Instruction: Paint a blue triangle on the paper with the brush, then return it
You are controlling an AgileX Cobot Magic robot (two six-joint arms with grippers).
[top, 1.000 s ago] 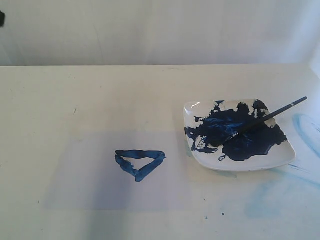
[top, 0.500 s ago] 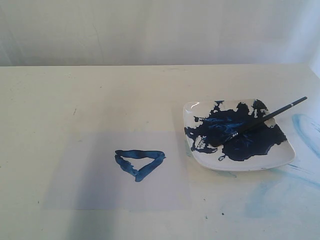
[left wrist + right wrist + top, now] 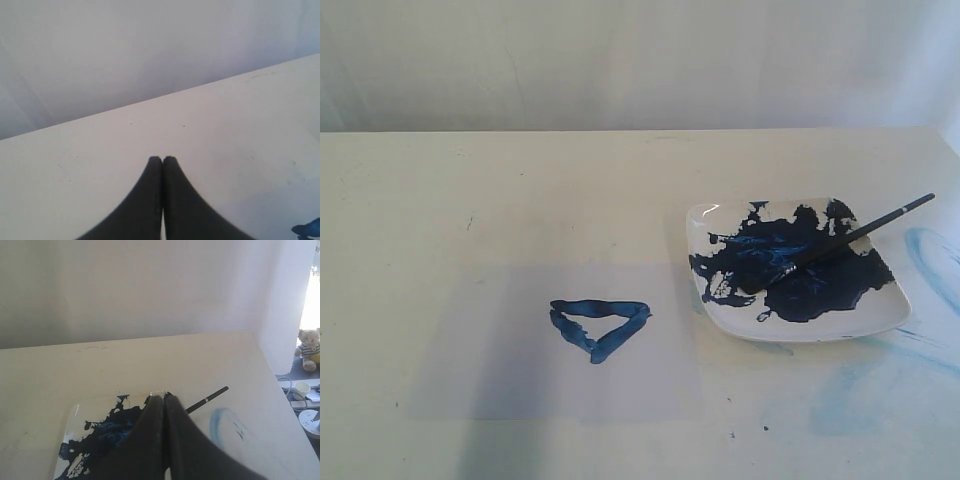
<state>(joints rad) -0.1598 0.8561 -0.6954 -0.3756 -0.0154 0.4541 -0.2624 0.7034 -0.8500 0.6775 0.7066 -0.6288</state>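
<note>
Tabletop [image 3: 520, 180] — blue triangle [image 3: 598, 328] whole in exterior view alone; left pincer [image 3: 162, 159], right pincer [image 3: 165, 396] pressed together

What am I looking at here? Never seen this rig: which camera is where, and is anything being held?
It is a robot with two arms, each ending in a two-finger gripper. The wide picture comes from a camera off the arms, looking over the table. The other two come from a camera on each wrist, so the black shapes there are the gripper's own fingers. They show the left gripper and the right gripper, both shut and empty.

On the table lies the paper with the blue triangle painted on it. To its right in the wide view sits a white plate of dark-blue paint. The brush rests across it, bristles in the paint. Pale-blue smears mark the table nearby.
</note>
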